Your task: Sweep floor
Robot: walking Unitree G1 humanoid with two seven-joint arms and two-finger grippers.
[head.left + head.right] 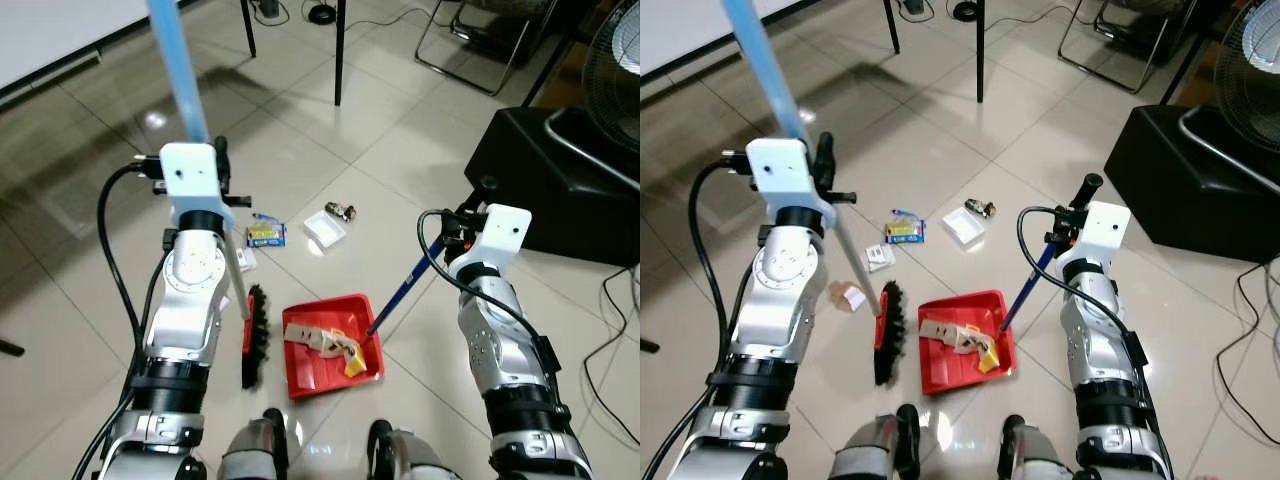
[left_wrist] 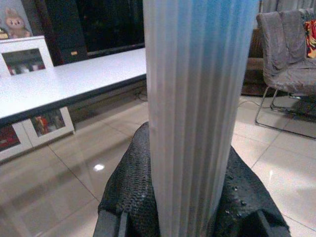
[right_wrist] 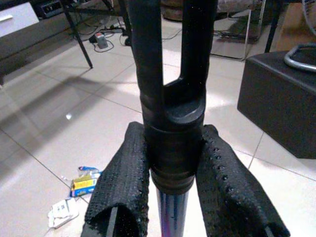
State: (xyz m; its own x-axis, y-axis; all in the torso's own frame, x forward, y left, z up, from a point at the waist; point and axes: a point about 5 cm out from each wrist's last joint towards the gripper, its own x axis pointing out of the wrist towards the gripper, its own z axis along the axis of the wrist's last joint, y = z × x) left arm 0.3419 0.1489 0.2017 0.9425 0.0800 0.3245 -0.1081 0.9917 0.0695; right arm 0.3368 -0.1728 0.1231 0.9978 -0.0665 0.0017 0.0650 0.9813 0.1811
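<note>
Glossy tiled floor [image 1: 330, 150]. A red dustpan [image 1: 332, 343] of scraps rests on it; the broom head [image 1: 255, 336] lies just left, litter beyond the dustpan.

A red plastic dustpan [image 1: 318, 370] lies on the tiled floor [image 1: 330, 160] holding crumpled paper scraps [image 1: 325, 341], a black-bristled broom head [image 1: 255, 335] just left of it, small litter pieces [image 1: 266, 234] scattered beyond both, a black box [image 1: 555, 180] far right.

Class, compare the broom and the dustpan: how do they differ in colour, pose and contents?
The broom has a pale blue handle and dark bristles; the dustpan is red with a dark blue handle. The broom stands on its bristles; the dustpan lies flat, holding scraps. Each handle is held by a gripper: left, right.
</note>
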